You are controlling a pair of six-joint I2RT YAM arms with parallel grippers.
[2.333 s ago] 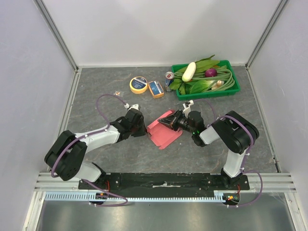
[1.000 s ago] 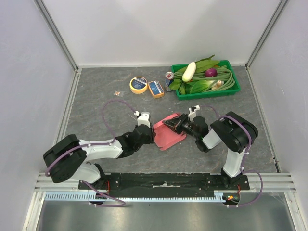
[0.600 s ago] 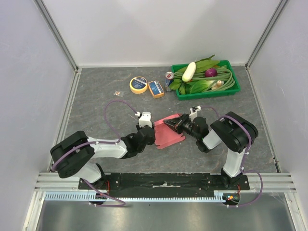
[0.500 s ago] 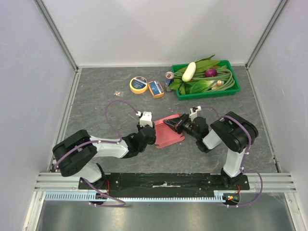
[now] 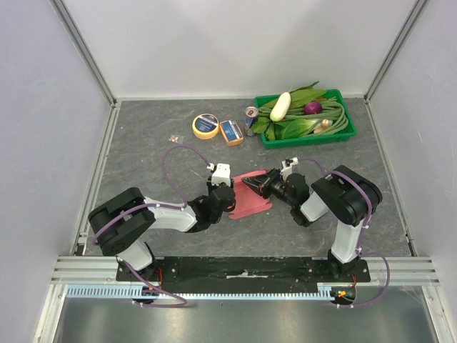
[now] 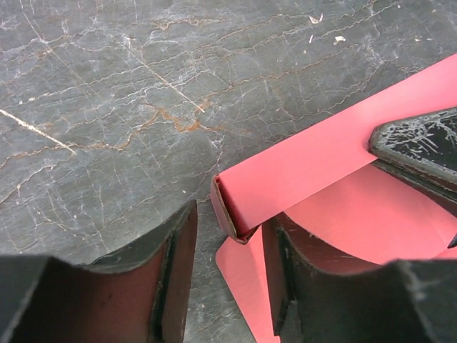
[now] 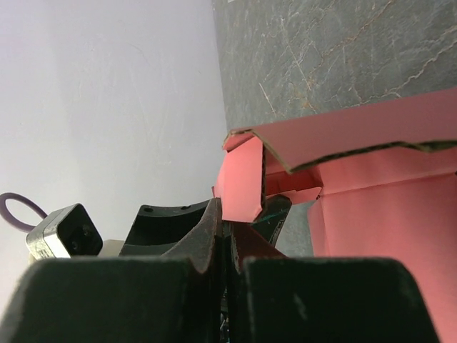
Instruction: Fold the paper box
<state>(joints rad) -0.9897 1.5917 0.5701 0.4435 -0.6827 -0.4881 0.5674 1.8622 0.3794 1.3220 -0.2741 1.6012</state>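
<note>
Now, paper box [image 5: 251,196]: lying near the middle of the table [image 5: 143,143], between the two arms, partly folded, with one long wall standing up along its far-left edge.
Left fingers [image 6: 178,264]: standing apart, straddling the near corner of that raised wall; the corner is sitting in the gap, closer to the right-hand finger, and neither finger is clearly pressing it.
Right fingers [image 7: 203,239]: staying closed, pinching a pink flap at the box's far end; the left wrist view shows them pressing on the same raised wall.
Change, left arm: since the earliest view it has been swinging inward; its elbow is now sitting nearer the middle, and its fingers have come from the box's left side to its near-left corner.
Change, box: showing narrower from above than before, and sitting slightly further right.
Change, right arm: barely differing from a second ago.
Far side: green tray [image 5: 343,136] of vegetables, a can [image 5: 251,114], a small blue-and-orange box [image 5: 231,132] and a yellow tape roll [image 5: 206,126] are all sitting where they were.
</note>
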